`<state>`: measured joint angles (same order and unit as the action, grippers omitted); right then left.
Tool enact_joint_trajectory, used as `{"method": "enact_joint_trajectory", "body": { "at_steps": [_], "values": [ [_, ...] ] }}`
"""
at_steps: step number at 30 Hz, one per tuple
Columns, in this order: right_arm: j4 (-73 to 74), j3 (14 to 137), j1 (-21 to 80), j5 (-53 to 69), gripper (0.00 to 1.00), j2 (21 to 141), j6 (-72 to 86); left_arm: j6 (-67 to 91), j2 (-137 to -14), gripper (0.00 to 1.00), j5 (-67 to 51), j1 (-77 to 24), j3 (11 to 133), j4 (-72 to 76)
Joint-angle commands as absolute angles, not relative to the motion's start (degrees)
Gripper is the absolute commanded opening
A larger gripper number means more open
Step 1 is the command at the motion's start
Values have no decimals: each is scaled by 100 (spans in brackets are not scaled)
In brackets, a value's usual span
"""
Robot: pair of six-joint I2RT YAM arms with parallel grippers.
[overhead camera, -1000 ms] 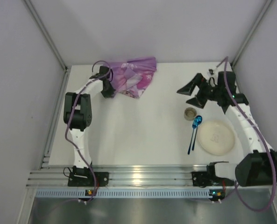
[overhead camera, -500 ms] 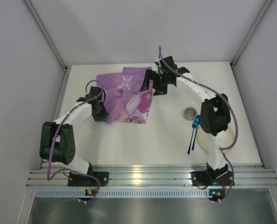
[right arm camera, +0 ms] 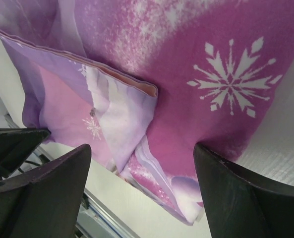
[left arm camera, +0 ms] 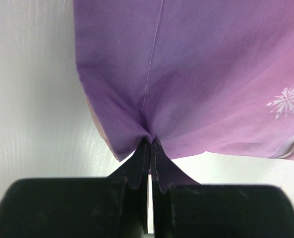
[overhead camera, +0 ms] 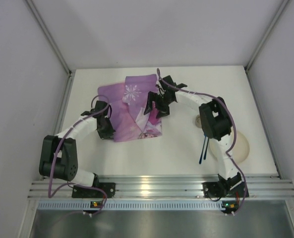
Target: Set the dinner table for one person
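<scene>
Tabletop (overhead camera: pixel 176 148) plain matte white; left hand (left arm camera: pixel 150 145) tight on placemat (left arm camera: pixel 211 74), right hand (right arm camera: pixel 142 148) wide.

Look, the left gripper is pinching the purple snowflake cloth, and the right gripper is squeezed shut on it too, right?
Not quite. The left gripper is pinching the purple snowflake cloth, but the right gripper is open, not shut on it. The right wrist view shows its fingers spread wide over the cloth.

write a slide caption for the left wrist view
Closed left end effector pinches the edge of the purple placemat on the white dinner table
</scene>
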<state>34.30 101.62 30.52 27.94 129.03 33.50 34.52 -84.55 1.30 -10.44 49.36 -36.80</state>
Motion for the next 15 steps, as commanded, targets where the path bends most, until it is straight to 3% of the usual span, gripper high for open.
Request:
{"method": "enact_joint_trajectory", "body": {
  "at_steps": [1, 15],
  "values": [
    [2901, 10151, 3094, 2865, 84, 12929, 3480, 3516, -8191, 0, 123, -1107, 4878, -3841],
    [2373, 10275, 3120, 3199, 77, 13306, 4131, 3489, -8341, 0, 193, -1257, 5053, -4007]
  ]
}}
